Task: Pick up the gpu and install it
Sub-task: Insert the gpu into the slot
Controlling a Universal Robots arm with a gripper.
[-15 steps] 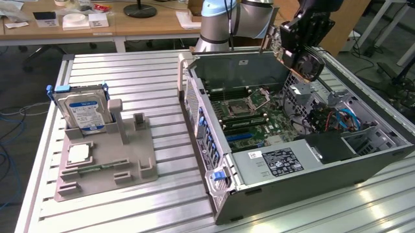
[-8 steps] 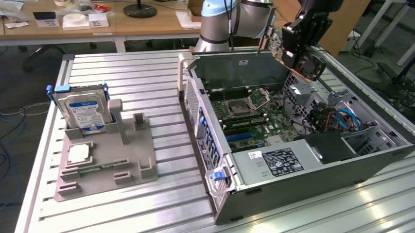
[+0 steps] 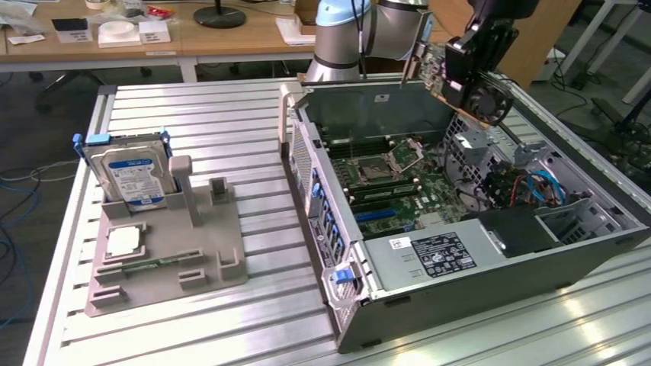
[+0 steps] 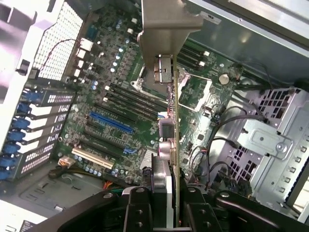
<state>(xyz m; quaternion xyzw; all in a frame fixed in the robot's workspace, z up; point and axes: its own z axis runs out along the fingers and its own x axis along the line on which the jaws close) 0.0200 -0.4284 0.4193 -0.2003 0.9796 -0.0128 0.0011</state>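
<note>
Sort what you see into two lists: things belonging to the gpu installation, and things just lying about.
Job: gpu, held by the end effector; open computer case; motherboard; blue expansion slot.
Lying about: hard drive; processor chip; grey holder.

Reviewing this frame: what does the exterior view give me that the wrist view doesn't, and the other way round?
Exterior: the hard drive and processor chip in the grey holder beside the open case. Wrist: the motherboard's white slot and coin battery. Both: the gpu clamped in the gripper above the motherboard.
</note>
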